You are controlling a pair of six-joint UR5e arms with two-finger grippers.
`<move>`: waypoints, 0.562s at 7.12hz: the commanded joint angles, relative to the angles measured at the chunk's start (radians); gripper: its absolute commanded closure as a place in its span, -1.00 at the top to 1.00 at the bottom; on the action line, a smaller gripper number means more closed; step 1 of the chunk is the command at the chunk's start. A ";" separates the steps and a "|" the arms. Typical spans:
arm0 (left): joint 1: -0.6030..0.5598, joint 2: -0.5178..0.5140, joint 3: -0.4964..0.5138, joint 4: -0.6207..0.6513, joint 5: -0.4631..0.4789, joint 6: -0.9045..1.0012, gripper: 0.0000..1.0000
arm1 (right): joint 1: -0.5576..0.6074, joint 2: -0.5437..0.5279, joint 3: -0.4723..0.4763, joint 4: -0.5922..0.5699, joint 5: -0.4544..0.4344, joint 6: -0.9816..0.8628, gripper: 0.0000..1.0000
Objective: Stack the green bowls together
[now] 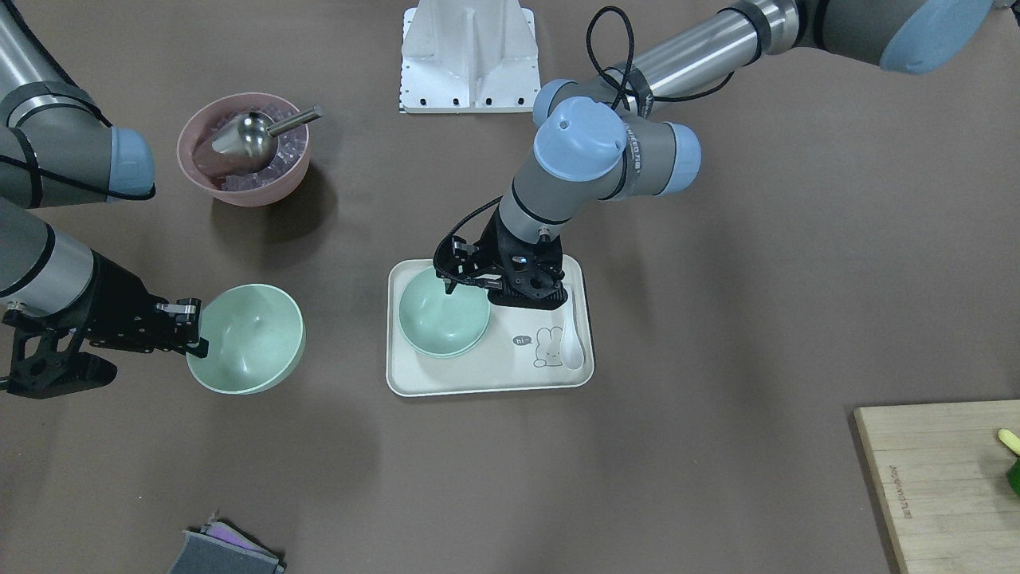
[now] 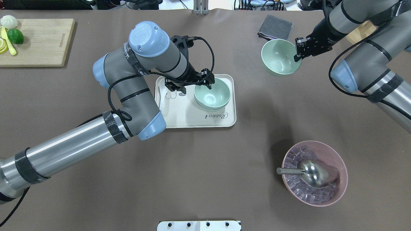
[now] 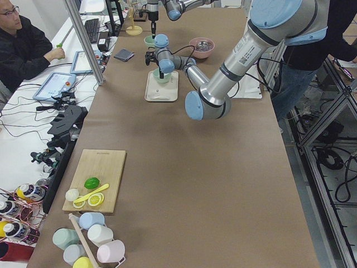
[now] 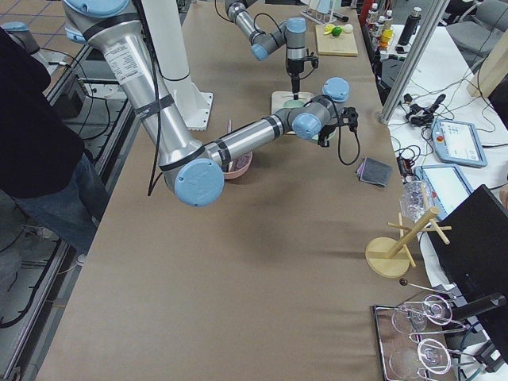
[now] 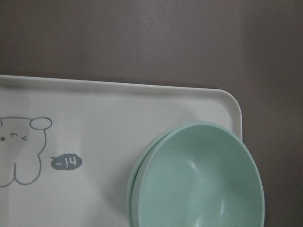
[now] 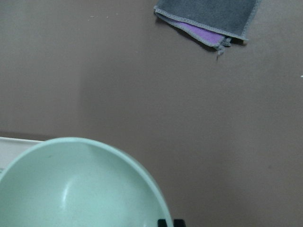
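Observation:
Two pale green bowls sit nested on a cream tray; the left wrist view shows their two rims. My left gripper hangs over the stack's edge, open, with nothing in it. A third green bowl is off the tray, on the right arm's side. My right gripper is shut on its rim and holds it tilted. That bowl fills the bottom of the right wrist view.
A pink bowl with ice and a metal scoop stands near the robot's right. A white spoon lies on the tray. A grey cloth lies beyond the held bowl. A cutting board with fruit is at the far left.

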 commanded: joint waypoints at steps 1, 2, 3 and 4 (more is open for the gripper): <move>-0.128 0.074 -0.131 0.105 -0.138 0.033 0.95 | -0.040 0.059 0.001 0.003 0.000 0.120 -1.00; -0.167 0.172 -0.239 0.134 -0.160 0.088 0.95 | -0.089 0.101 0.000 0.002 -0.005 0.180 -1.00; -0.219 0.247 -0.320 0.182 -0.201 0.157 0.95 | -0.141 0.112 0.000 0.008 -0.014 0.220 -1.00; -0.298 0.291 -0.367 0.225 -0.271 0.217 0.95 | -0.196 0.142 -0.010 0.006 -0.076 0.248 -1.00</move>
